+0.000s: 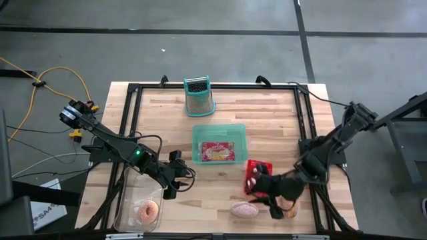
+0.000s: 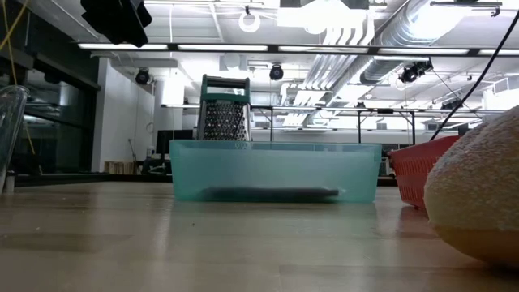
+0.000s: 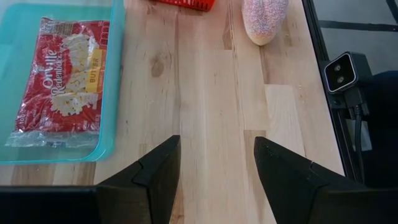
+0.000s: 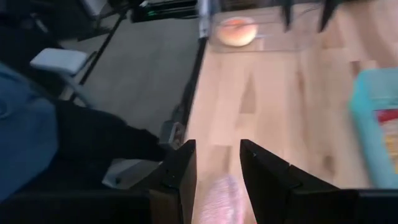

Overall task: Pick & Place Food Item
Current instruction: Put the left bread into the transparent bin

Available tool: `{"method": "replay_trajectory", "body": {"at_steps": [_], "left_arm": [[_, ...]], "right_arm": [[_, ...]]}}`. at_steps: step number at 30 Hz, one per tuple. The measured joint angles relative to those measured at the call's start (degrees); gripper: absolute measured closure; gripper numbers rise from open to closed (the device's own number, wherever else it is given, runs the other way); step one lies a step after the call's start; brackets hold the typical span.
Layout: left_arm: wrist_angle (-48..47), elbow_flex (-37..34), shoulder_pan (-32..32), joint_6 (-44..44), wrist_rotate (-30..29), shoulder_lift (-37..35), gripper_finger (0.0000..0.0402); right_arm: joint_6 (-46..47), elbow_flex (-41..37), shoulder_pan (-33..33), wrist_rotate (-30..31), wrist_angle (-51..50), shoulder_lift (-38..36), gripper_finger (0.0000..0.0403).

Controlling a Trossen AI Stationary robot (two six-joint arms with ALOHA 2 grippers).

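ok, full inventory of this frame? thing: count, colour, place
Grater: 1, teal and metal, far middle of table.
Bin: 1, teal, centre.
Popcorn bag: 1, red, inside bin.
Basket: 1, red, right of bin.
Pink donut: 1, near edge, on table.
Clear container: 1, near left corner.
Donut: 1, pink-iced, inside clear container.
Left gripper: empty, jaws apart, beside clear container.
Right gripper: jaws narrow, over pink donut.

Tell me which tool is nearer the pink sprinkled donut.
Right. The right tool hovers just beside the pink sprinkled donut; the left tool sits farther off, across bare table.
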Motion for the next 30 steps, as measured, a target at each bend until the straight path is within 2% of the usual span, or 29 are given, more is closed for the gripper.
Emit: {"method": "replay_trajectory", "body": {"at_steps": [6, 13, 30], "left_arm": [[0.0, 0.0, 0.0, 0.0, 0.0, 0.0, 0.0204], [0.0, 0.0, 0.0, 0.0, 0.0, 0.0, 0.0204], [0.0, 0.0, 0.0, 0.0, 0.0, 0.0, 0.0204]], "right_arm": [[2.9, 0.0, 4.7, 0.1, 2.2, 1.2, 0.0291], [6.3, 0.0, 9.2, 4.5, 2.3, 1.9, 0.0291], [5.6, 0.0, 11.4, 10.1, 3.2, 2.7, 0.0291]]}}
